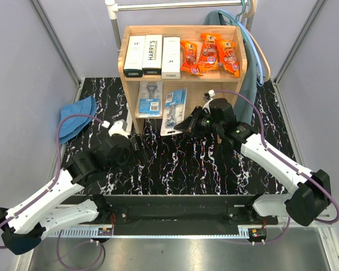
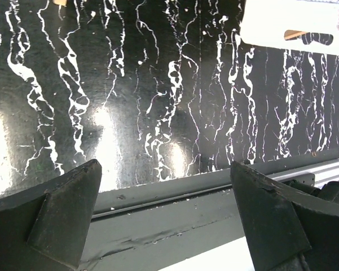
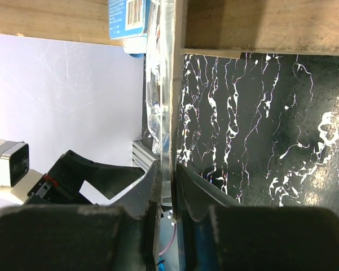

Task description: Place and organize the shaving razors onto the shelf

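Right gripper (image 3: 168, 175) is nearly closed, pinching the clear edge of a blister card (image 1: 174, 110) that stands at the front of the lower tier of the shelf (image 1: 122, 62), just right of the other card (image 1: 150, 99). That arm stretches far and left from its base. Left gripper (image 2: 163, 166) gapes wide, holding nothing, well above the bench (image 1: 175, 169). White boxes (image 1: 152, 55) and orange pouches (image 1: 210, 55) sit up top.

Left claw (image 2: 164, 168) gaping wide over the black marbled desk (image 2: 158, 84), and a white card corner (image 2: 282, 25) peeks in top right.
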### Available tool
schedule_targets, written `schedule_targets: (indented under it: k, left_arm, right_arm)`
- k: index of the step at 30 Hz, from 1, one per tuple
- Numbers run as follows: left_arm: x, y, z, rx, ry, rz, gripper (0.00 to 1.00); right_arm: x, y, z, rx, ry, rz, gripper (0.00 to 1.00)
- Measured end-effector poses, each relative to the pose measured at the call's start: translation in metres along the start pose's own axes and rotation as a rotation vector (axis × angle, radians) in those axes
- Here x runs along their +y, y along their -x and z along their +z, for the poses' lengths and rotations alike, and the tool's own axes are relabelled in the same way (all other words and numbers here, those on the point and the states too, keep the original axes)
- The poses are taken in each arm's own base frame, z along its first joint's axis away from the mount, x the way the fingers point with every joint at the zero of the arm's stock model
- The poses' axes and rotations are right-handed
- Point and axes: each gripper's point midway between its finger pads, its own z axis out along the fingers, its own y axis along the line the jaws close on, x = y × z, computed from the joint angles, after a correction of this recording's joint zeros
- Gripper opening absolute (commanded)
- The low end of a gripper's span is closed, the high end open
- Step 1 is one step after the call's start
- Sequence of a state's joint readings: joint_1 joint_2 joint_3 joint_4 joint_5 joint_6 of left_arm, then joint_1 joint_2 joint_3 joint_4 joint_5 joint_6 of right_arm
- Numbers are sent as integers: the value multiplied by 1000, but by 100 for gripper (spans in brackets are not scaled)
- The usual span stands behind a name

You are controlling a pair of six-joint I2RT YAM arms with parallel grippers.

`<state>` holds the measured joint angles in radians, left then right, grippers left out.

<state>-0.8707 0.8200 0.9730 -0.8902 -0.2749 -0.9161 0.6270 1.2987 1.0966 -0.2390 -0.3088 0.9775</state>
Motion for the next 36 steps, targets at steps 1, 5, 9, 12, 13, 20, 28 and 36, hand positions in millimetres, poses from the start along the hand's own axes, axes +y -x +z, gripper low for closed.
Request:
schedule_targets:
  k: [1, 5, 9, 12, 13, 20, 28, 36]
  left_arm:
    - [-1, 0, 0, 0, -4, 1, 96]
    - [-7, 2, 1, -11, -26, 0, 90]
    - [-18, 5, 4, -19, -61, -3, 77]
    - [-30, 6, 11, -18, -91, 2, 66]
    - [-34, 5, 14, -15, -101, 5, 64]
    - [-54, -1, 35, 12, -129, 40, 0]
    - [-76, -1, 60, 24, -153, 77, 0]
    - [-99, 5, 79, 17, -172, 135, 0]
  right_arm:
    - [0, 0, 0, 0, -1, -2, 18]
    - [0, 2, 0, 0, -8, -5, 26]
    - [2, 6, -1, -7, -8, -8, 35]
    - [3, 7, -2, -10, -9, -8, 40]
    - [3, 7, -2, -10, -12, -7, 41]
    - [1, 9, -2, -14, -23, -8, 56]
    - [-1, 12, -2, -30, -36, -13, 64]
    - [0, 14, -3, -34, -42, -13, 68]
